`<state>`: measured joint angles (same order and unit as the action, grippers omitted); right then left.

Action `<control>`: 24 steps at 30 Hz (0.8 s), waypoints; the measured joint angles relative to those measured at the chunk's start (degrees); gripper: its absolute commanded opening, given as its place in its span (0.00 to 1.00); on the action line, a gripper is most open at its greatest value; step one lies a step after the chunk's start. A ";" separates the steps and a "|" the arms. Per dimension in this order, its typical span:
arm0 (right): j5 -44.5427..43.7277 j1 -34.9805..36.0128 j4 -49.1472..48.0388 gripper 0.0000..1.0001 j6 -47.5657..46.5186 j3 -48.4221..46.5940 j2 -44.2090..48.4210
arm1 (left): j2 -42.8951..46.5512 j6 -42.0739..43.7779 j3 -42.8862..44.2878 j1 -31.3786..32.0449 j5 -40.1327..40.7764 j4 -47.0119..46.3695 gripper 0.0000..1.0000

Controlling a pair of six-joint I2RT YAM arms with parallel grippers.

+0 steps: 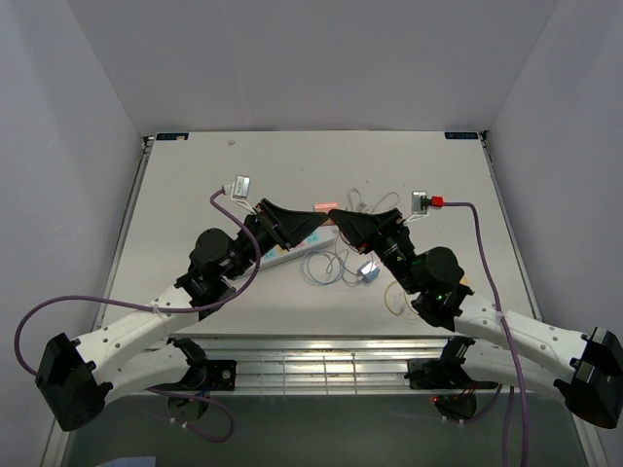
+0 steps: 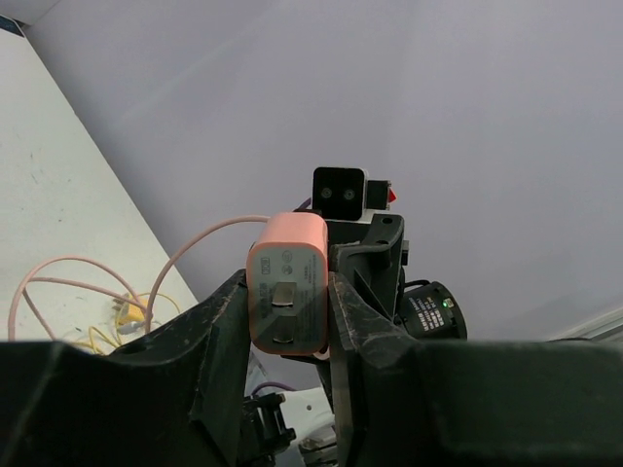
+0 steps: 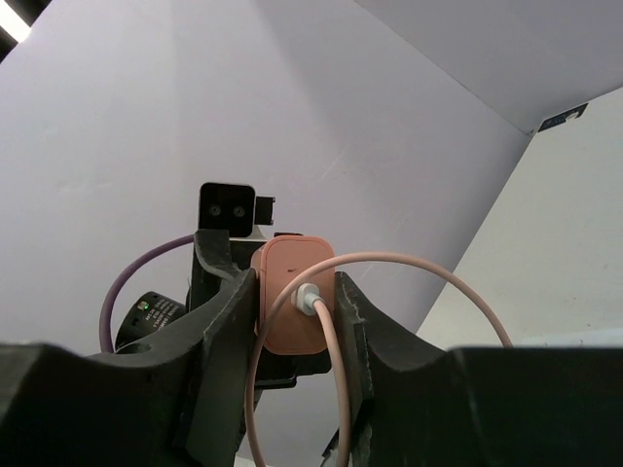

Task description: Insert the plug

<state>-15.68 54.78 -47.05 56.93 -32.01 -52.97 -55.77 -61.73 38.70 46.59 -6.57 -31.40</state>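
The pink plug (image 2: 287, 268) sits clamped in both left claw (image 2: 287, 292) and right claw (image 3: 294, 292).

Left arm (image 1: 127, 336), right arm (image 1: 516, 333) tip-to-tip, jaws clamped.

We find the plug (image 1: 325, 207) mid-table, the left gripper (image 1: 318, 219) at its left, the right gripper (image 1: 337, 216) at its right, and the power strip (image 1: 287, 256) just nearer.

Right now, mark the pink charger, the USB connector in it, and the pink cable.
pink charger (image 2: 286, 282), left wrist view, its pronged face.
USB connector (image 3: 308, 297), right wrist view, white plug body.
pink cable (image 3: 389, 256), right wrist view, top of its arc.
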 measured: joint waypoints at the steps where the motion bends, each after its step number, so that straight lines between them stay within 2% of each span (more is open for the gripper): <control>1: 0.04 0.00 0.24 0.08 -0.46 -0.07 0.07 | -0.02 0.07 0.00 0.00 -0.07 0.09 0.55; 5: 0.17 0.00 1.68 0.08 -3.37 -0.92 0.24 | -0.15 2.16 0.11 0.37 -1.55 3.26 0.98; 15: -0.63 -0.02 11.10 0.08 -15.08 -3.96 5.75 | 1.36 5.55 2.75 0.63 -0.90 16.83 0.98; 20: 3.08 -1.22 21.88 0.08 -28.98 -15.50 3.06 | 6.40 6.86 3.45 0.63 -0.85 24.70 0.98; 24: 8.63 -3.61 30.67 0.08 -40.70 -26.86 -2.14 | 11.26 7.82 5.53 0.63 2.05 37.22 0.98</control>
<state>-7.05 51.18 -16.38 16.23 -58.87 -55.11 -44.51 -53.91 44.23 47.22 -4.51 5.82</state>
